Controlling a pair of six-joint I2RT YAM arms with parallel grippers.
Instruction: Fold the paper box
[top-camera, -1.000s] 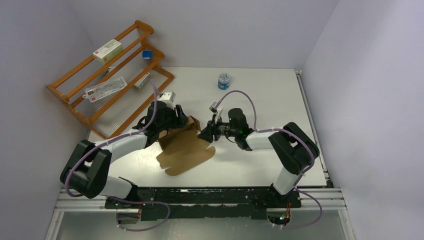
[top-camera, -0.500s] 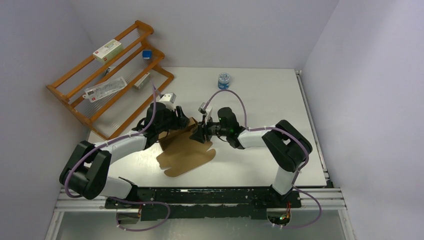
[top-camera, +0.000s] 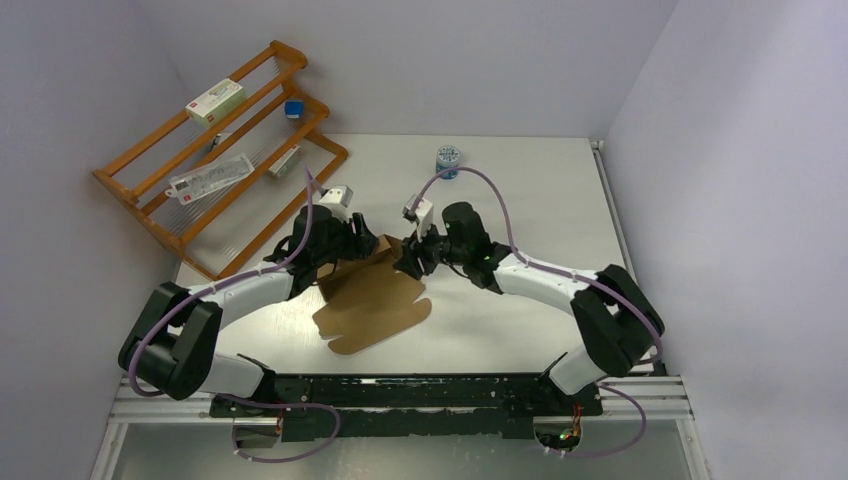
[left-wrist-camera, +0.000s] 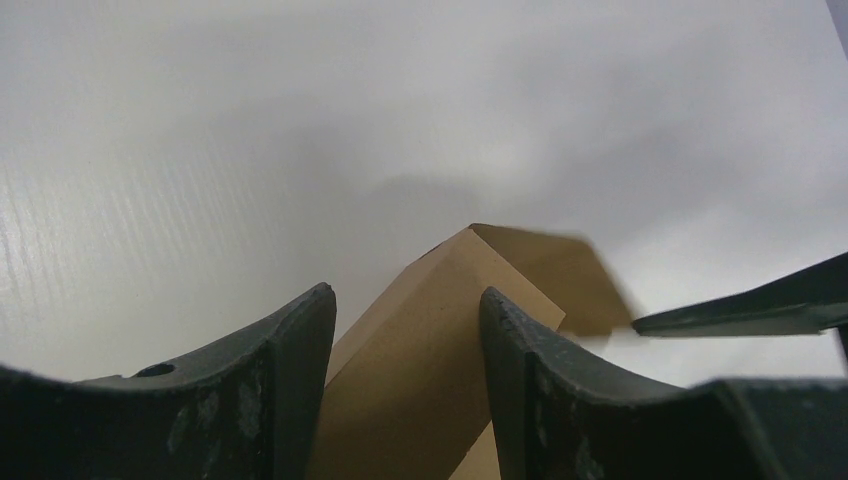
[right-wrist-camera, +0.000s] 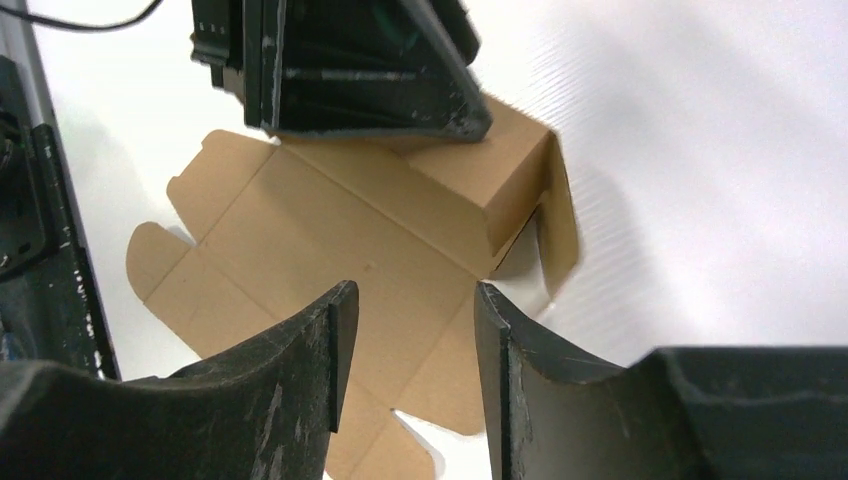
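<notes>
**A:** From above, where is everything?

**B:** The paper box (top-camera: 372, 300) lies in the middle of the desk (top-camera: 530, 200). It is mostly flat, with its far edge raised into a wall. The left end effector (top-camera: 362, 243) sits on that wall, and the right end effector (top-camera: 408, 262) hovers just beside the wall's right end.

**A:** And the left wrist view?

**B:** The raised wall of the paper box (left-wrist-camera: 440, 330) runs up between the left fingers (left-wrist-camera: 300, 380) and fills the gap. I judge it to be pinching the cardboard. That grip should be firm, so the crease stays upright while the other arm works.

**A:** The right wrist?

**B:** The right end effector (right-wrist-camera: 412, 290) is spread with nothing between its fingers, above the flat panel. A small side flap (right-wrist-camera: 562, 215) stands loose at the wall's end. I'd say the job in hand is turning that flap inward. It should come in low from outside and push near the score line. Pushing mid-panel may buckle the board or slide the sheet.
</notes>
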